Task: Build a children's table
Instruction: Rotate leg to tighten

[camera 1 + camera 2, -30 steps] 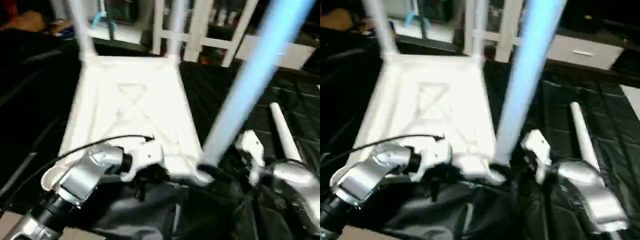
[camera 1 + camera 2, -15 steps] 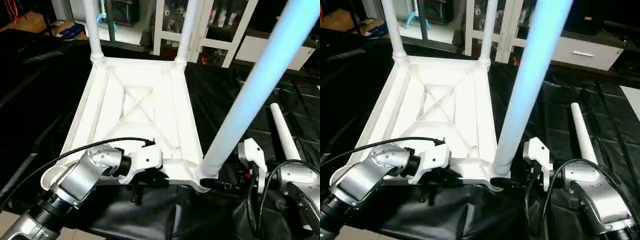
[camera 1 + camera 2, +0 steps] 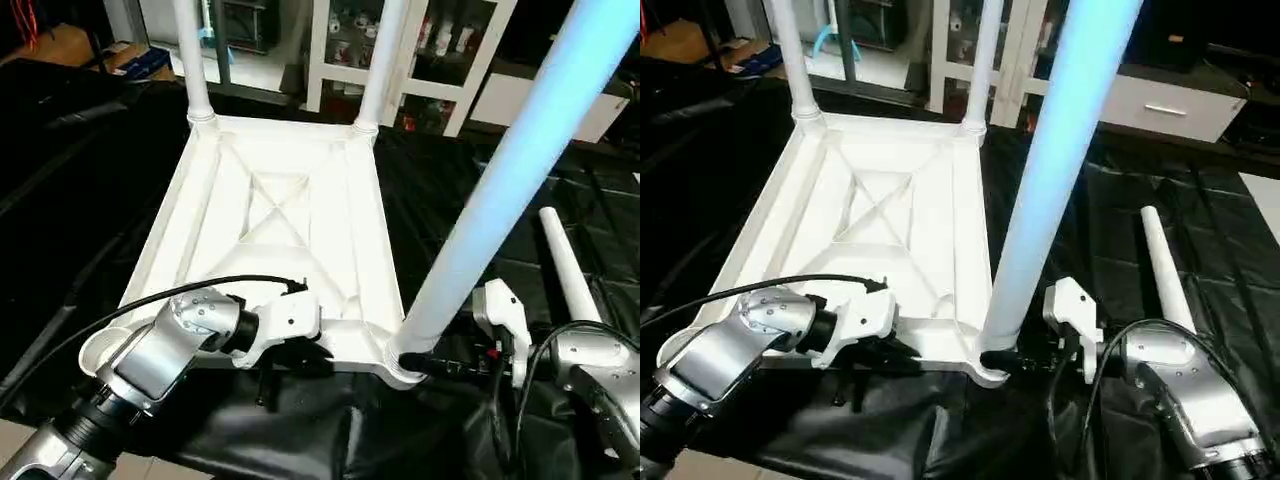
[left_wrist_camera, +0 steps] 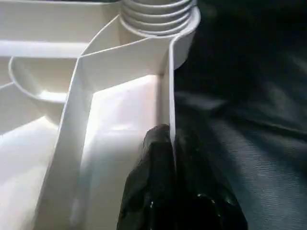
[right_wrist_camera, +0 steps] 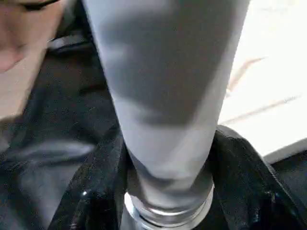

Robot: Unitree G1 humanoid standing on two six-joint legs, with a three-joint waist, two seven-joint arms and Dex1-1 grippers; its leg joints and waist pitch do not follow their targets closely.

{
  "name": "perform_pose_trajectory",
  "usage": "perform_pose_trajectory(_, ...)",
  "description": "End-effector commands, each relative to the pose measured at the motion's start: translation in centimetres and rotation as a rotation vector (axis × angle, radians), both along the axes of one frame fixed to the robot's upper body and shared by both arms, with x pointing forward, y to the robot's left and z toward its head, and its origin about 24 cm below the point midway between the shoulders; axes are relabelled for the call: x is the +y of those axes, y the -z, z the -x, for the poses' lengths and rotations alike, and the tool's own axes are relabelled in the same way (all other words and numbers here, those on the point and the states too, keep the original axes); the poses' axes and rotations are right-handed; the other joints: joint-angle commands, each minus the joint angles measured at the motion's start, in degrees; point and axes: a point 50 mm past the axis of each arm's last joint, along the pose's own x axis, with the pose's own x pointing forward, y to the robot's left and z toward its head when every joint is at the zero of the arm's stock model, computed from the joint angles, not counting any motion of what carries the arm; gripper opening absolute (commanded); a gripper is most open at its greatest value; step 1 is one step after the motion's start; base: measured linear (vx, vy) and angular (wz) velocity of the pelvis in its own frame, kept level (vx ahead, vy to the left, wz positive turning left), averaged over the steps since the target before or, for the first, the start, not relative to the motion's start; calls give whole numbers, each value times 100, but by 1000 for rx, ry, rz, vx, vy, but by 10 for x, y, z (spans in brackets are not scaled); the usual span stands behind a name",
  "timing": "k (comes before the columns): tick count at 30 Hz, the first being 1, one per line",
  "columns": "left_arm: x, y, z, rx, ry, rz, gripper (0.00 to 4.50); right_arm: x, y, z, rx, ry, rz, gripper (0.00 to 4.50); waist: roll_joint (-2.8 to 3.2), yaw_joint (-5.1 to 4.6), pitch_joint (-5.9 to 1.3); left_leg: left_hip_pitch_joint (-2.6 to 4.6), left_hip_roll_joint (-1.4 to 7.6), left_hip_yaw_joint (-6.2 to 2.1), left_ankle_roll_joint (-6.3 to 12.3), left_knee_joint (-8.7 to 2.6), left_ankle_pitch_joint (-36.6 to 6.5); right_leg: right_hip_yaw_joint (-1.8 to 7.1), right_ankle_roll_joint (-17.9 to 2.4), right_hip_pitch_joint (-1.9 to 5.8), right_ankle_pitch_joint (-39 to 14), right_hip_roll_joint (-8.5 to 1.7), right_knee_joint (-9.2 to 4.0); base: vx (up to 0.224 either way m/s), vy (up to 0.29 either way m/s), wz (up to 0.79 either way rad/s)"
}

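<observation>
A black sheet covers the worktop, creased and hanging over the near edge. The table top lies on it, ribbed underside up. A loose white leg lies beside it.

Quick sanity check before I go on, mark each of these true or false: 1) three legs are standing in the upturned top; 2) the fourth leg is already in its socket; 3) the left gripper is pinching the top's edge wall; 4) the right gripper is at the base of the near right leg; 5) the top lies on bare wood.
1) True: two far legs and the near right leg stand in the top.
2) False: the loose leg lies on the black cloth, right of the top.
3) True: the left gripper is shut on the top's edge wall.
4) True: the right gripper has its fingers on either side of that leg's base.
5) False: the top lies on the black cloth.
</observation>
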Motion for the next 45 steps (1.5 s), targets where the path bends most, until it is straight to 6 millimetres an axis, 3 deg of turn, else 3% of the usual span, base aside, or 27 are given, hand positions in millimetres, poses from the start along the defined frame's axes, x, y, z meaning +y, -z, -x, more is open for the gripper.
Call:
perform_pose_trajectory(1, -8, 10, 3, 33, 3, -35, 0, -6, 5, -9, -11, 140, 33, 209, 25, -46, -276, 87, 424, -255, 99, -505, -1239, 222, -1270, 136, -1810, -409, -433, 0, 0, 0)
perform_pose_trajectory(4, -19, 6, -18, 11, -244, 24, 0, -1, 18, -23, -52, 433, 65, 205, 22, -99, -252, 104, 401, -290, -189, -520, -1673, 214, -1023, 83, -2626, -415, -509, 0, 0, 0)
perform_pose_trajectory(5, -19, 5, -18, 11, -251, 27, 0, -1, 18, -23, -52, 442, 64, 202, 24, -125, -259, 104, 397, -308, -232, -522, -1759, 206, -965, 84, -2776, -419, -518, -69, 20, -9)
perform_pose_trajectory(6, -25, 0, -30, 13, -399, 74, 0, 0, 21, -30, -47, 626, 64, 198, 7, -175, -273, 57, 392, -343, -272, -541, -1771, 196, -851, 132, -2823, -413, -509, 0, 0, 0)
perform_pose_trajectory(8, -27, -2, -34, 18, -455, 92, 0, 1, 23, -32, -50, 700, 76, 198, 8, -236, -306, 10, 378, -366, -292, -542, -1691, 188, -848, 134, -2628, -420, -500, 0, 0, 0)
perform_pose_trajectory(9, -35, -7, -39, 28, -538, 140, 0, 3, 27, -34, -61, 900, 134, 196, 0, -272, -310, -25, 372, -371, -268, -549, -1567, 189, -837, 151, -2437, -411, -489, 0, 0, 0)
perform_pose_trajectory(10, -36, -7, -40, 29, -545, 145, 0, 3, 28, -34, -61, 919, 138, 195, 24, -295, -307, 6, 357, -335, -260, -537, -1534, 205, -874, 88, -2247, -379, -500, 0, 0, 0)
perform_pose_trajectory(12, -46, -9, -41, 19, -564, 160, 0, 15, 27, -34, -99, 1089, 168, 195, 11, -286, -336, 11, 332, -326, -194, -512, -1450, 217, -858, 99, -2111, -388, -496, 0, 0, 0)
perform_pose_trajectory(17, -52, -5, -39, 19, -564, 144, 0, 26, 21, -41, -148, 1112, 147, 195, 42, -275, -342, -21, 331, -285, 65, -491, -1077, 215, -968, 126, -1370, -356, -431, 0, 0, 0)
perform_pose_trajectory(20, -52, -5, -37, 22, -559, 134, 0, 32, 21, -44, -123, 1069, 99, 195, 52, -268, -360, -26, 334, -267, 188, -460, -854, 220, -1069, 137, -974, -360, -390, 0, 0, 0)
perform_pose_trajectory(21, -49, -4, -35, 15, -529, 121, 0, 46, 15, -43, -110, 949, 9, 195, 62, -255, -370, -16, 331, -260, 260, -448, -779, 215, -1112, 145, -805, -354, -370, 0, 0, 0)
perform_pose_trajectory(23, -46, -3, -32, 3, -490, 97, 0, 54, 6, -40, -129, 862, -46, 251, 39, -267, -367, -30, 345, -254, 351, -445, -636, 213, -1207, 157, -592, -356, -348, 0, 0, 0)
perform_pose_trajectory(26, -36, 4, -25, -14, -398, 39, 0, 48, -2, -36, -140, 756, -62, 267, 55, -244, -357, -23, 355, -261, 483, -444, -613, 210, -1295, 173, -571, -369, -346, 0, 0, 0)
perform_pose_trajectory(31, -16, 10, -6, -13, -139, 13, 0, 35, -8, -23, -70, 454, -90, 310, 85, -218, -310, 35, 402, -278, 320, -494, -1126, 213, -1210, 144, -1255, -370, -404, 0, 0, 0)
perform_pose_trajectory(35, 2, 16, 6, 34, -36, -27, 0, 20, -5, -11, -76, 253, -11, 327, 103, -140, -322, 90, 410, -233, 261, -486, -1011, 214, -1312, 101, -999, -366, -364, 0, 0, 0)
perform_pose_trajectory(36, 8, 17, 8, 57, -39, -32, 0, 14, -3, -7, -66, 191, 10, 327, 82, -124, -316, 95, 413, -217, 247, -482, -1006, 212, -1330, 102, -958, -362, -362, 0, 0, 0)
perform_pose_trajectory(38, 12, 16, 9, 71, -31, -22, 0, 9, -2, -4, -57, 143, 22, 327, 95, -86, -311, 101, 417, -210, 250, -484, -1069, 222, -1355, 104, -1026, -388, -359, 0, 0, 0)
perform_pose_trajectory(40, 15, 14, 11, 83, -28, -4, 0, 5, -1, -2, -38, 99, 22, 327, 40, -99, -311, 60, 413, -225, 250, -484, -1117, 225, -1353, 129, -1201, -402, -371, 0, 0, 0)
perform_pose_trajectory(42, 16, 13, 11, 83, -24, 0, 0, 3, 0, -2, -39, 84, 24, 327, 48, -105, -309, 55, 413, -236, 244, -485, -1093, 227, -1346, 124, -1287, -409, -378, 0, 0, 0)
perform_pose_trajectory(43, 19, 13, 13, 91, -4, -4, 0, 3, 0, -2, -34, 46, 21, 327, 2, -112, -319, 49, 408, -234, 250, -473, -1096, 223, -1336, 133, -1342, -410, -382, 0, 0, 0)
perform_pose_trajectory(45, 20, 13, 14, 99, 7, -3, 0, 4, 0, -2, -30, 24, 22, 327, 17, -118, -315, 36, 408, -247, 284, -477, -1063, 226, -1304, 144, -1414, -418, -382, 0, 0, 0)
